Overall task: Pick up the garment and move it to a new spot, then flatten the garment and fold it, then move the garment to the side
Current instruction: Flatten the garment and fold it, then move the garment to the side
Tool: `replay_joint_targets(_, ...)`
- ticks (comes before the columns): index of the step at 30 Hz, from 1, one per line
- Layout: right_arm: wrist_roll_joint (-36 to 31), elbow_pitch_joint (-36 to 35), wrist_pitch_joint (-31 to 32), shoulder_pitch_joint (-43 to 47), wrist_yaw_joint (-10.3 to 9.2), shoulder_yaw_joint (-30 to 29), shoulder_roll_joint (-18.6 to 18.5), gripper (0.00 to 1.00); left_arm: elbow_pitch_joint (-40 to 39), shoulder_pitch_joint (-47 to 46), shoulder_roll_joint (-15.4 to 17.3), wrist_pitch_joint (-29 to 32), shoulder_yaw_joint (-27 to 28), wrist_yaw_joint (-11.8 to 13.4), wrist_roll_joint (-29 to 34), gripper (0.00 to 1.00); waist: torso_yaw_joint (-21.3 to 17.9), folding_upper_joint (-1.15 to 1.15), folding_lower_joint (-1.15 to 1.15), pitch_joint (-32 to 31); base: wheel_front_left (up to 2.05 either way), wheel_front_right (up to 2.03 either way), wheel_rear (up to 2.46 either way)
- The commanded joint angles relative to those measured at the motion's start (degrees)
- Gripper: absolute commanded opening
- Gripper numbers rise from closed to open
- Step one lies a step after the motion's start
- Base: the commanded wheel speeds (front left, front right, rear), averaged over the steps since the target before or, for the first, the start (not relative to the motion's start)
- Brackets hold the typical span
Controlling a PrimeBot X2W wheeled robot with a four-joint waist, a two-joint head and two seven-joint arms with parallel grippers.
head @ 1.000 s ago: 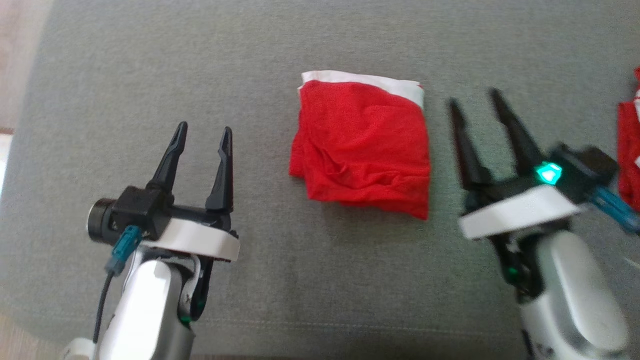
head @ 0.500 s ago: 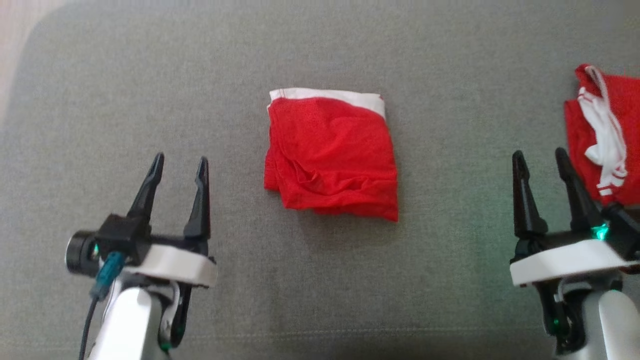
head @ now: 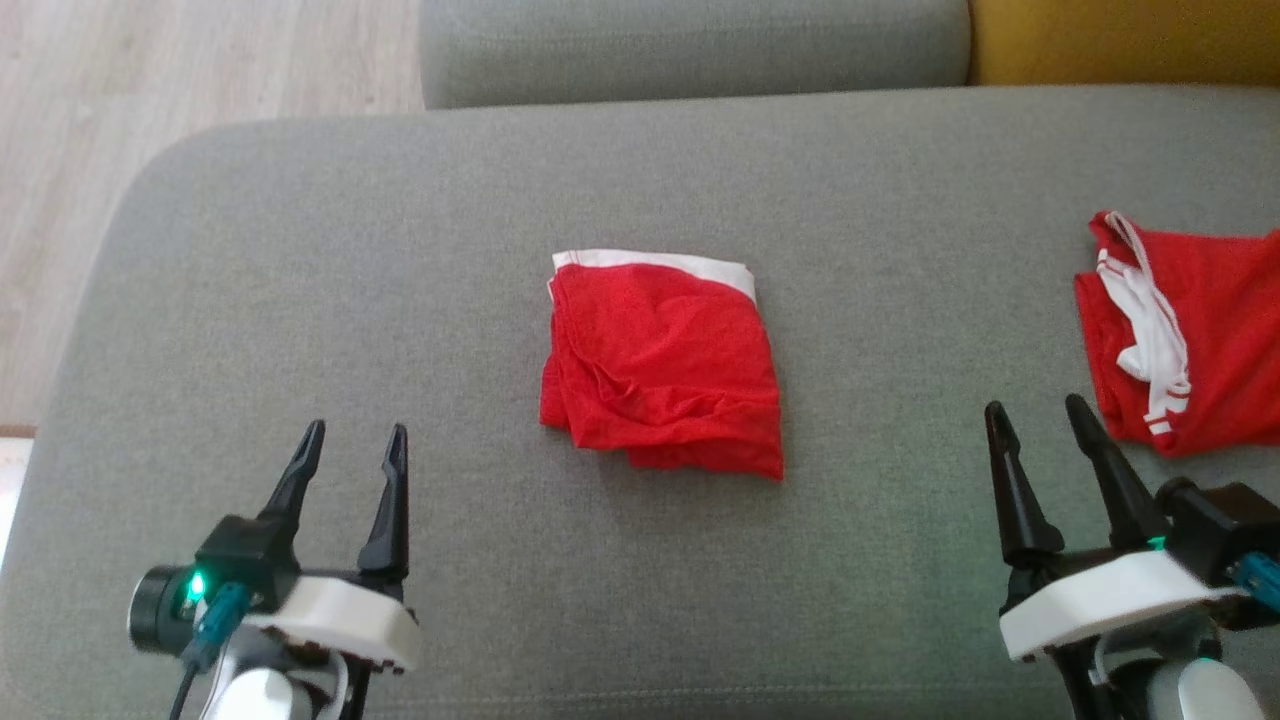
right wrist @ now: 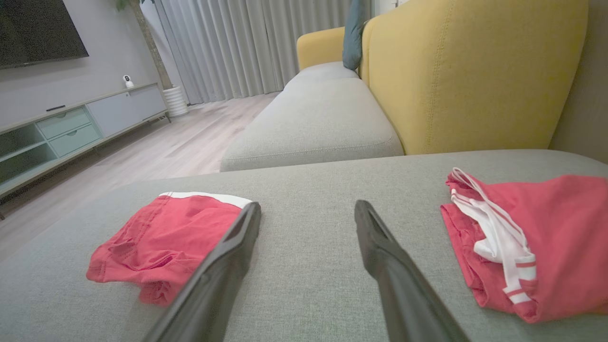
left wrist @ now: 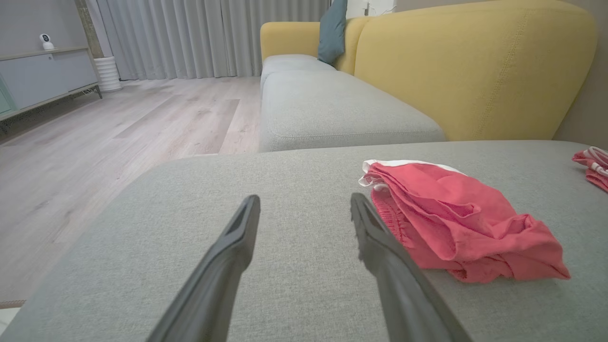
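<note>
Since a second ago the right gripper [head: 1033, 405] has drawn away from the red garment [head: 660, 370], whose right edge it stood just beside, and it now sits well apart from it. The head camera has tipped up too, so the whole picture has shifted and the wood floor [head: 200, 70] and a yellow backrest [head: 1120, 40] come into sight beyond the grey seat cushion [head: 300, 250].

The garment lies folded into a rough square on the cushion, with a white band along its far edge and loose wrinkles at its near edge. It is between the two grippers and further out than their fingertips, and neither touches it.

The left gripper [head: 358, 428] has its two dark fingers spread with a clear gap and nothing between them. The garment is ahead of it and off to its right. In the left wrist view the cloth [left wrist: 456, 213] lies just past the right-hand finger.

The right gripper is likewise parted and holds nothing. In the right wrist view the garment [right wrist: 166, 232] lies ahead to the left of its fingers. A second red garment [right wrist: 546, 228] with white striped trim lies ahead to their right, near but apart from them.
</note>
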Motion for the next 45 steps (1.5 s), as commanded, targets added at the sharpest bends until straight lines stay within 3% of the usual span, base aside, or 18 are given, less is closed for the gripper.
replay_joint_targets(1,-0.33,-2.56,0.25,-1.02,0.20,1.29,-0.43,1.00,-2.22,-1.46,1.18,-0.03,2.14,0.11,-0.55,1.00,0.07,0.00,0.00,-0.66,0.00,0.00,0.00)
replay_joint_targets(23,-0.89,-4.15,1.73,-0.32,0.20,0.16,-0.63,1.00,-2.91,-1.90,1.88,-0.53,1.18,0.93,-0.68,1.00,1.03,0.00,0.00,-0.66,0.00,0.00,0.00)
replay_joint_targets(29,-1.18,-2.81,2.45,-1.76,0.20,0.20,-1.27,1.00,-3.85,-3.77,1.79,-1.17,0.57,1.03,-0.20,1.00,2.86,0.00,0.00,1.04,0.00,0.00,0.00)
replay_joint_targets(36,-0.81,4.56,3.06,-8.62,0.20,2.36,-3.14,1.00,-5.22,-9.39,0.47,-2.33,-0.40,0.83,0.54,1.00,8.73,0.00,0.00,6.24,0.00,0.00,0.00)
replay_joint_targets(45,-0.90,23.27,3.19,-20.27,0.20,5.08,-2.25,1.00,-6.40,-15.10,-1.73,-2.78,-1.00,-0.35,1.53,1.00,15.33,0.00,0.00,10.73,0.00,0.00,0.00)
